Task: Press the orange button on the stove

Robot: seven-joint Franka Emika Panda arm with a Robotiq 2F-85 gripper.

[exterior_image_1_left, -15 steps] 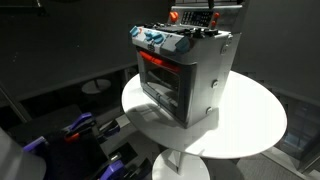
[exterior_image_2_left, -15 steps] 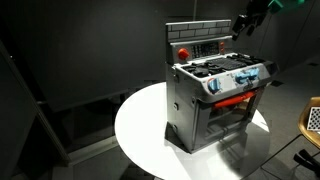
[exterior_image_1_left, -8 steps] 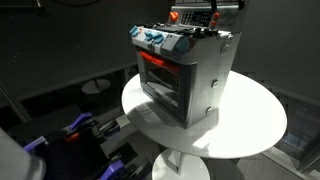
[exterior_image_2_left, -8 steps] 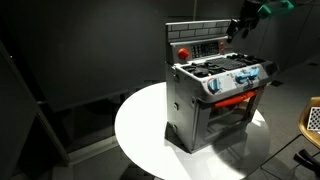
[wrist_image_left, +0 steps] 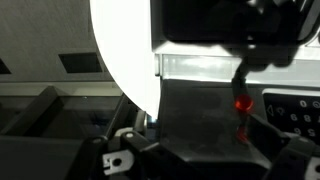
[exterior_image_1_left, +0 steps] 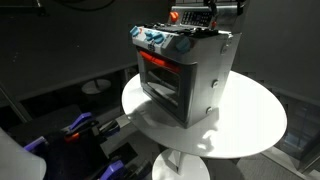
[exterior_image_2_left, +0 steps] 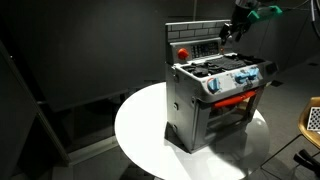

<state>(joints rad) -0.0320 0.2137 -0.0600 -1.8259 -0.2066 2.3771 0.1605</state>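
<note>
— The black Robotiq gripper (exterior_image_2_left: 231,29) has shifted left over the back panel. Why?
— The round white table (exterior_image_2_left: 140,130) holds the boxy silver-grey toy stove (exterior_image_2_left: 215,105), and its tiny orange-red button (exterior_image_2_left: 183,51) sits at the panel's right end, close to the gripper. I cannot tell whether the fingers are closed.

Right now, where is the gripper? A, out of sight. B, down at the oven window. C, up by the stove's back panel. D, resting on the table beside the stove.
C: in an exterior view the gripper hangs at the top corner of the back panel of the stove.
</note>
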